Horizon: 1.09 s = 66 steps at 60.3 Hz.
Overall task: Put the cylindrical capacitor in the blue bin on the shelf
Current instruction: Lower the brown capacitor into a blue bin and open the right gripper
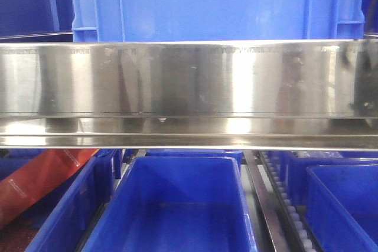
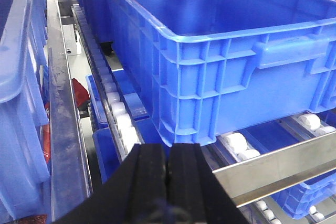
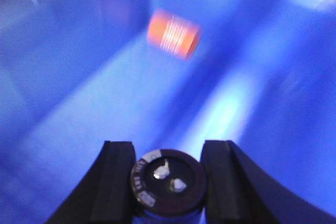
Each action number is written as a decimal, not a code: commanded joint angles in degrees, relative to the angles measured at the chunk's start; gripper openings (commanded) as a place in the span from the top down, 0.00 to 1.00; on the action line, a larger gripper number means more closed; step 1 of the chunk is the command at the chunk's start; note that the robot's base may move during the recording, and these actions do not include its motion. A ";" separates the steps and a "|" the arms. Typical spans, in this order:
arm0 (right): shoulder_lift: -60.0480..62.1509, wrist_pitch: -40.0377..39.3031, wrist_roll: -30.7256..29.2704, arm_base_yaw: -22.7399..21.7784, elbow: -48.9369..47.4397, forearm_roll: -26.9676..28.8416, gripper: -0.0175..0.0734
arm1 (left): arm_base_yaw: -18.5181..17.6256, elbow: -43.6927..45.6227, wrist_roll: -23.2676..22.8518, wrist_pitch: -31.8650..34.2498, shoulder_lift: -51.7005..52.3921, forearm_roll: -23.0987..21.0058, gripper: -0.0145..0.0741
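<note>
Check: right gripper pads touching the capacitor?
Touching. Right wrist view: both fingers press against the capacitor, no gap either side.

The shelf's wide steel front rail (image 1: 189,81) runs straight across the front view, closing off the middle band. Above it a large blue crate (image 1: 215,4) fills the upper opening. Below the rail, an open-topped blue bin (image 1: 177,205) offers room from above, hemmed by neighbouring bins left and right and a roller track (image 1: 283,205) on its right. A red object (image 1: 35,181) leans in at lower left.
</note>
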<state>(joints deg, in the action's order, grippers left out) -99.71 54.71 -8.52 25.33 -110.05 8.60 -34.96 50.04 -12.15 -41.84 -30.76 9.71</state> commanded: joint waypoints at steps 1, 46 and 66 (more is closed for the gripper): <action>-2.53 -1.34 0.27 0.06 -0.68 0.33 0.99 | -0.03 -0.09 -0.52 1.27 0.30 -0.53 0.96; 0.28 -1.17 0.52 -0.62 -0.79 0.66 0.58 | -0.03 -0.09 -0.52 1.27 0.30 -0.53 0.96; 13.40 -1.19 0.52 -6.58 1.72 0.66 0.98 | -0.03 -0.09 -0.52 1.27 0.30 -0.53 0.96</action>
<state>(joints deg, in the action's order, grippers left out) -90.01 54.44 -7.97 20.63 -109.69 9.37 -34.96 50.04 -12.19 -41.73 -30.76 9.71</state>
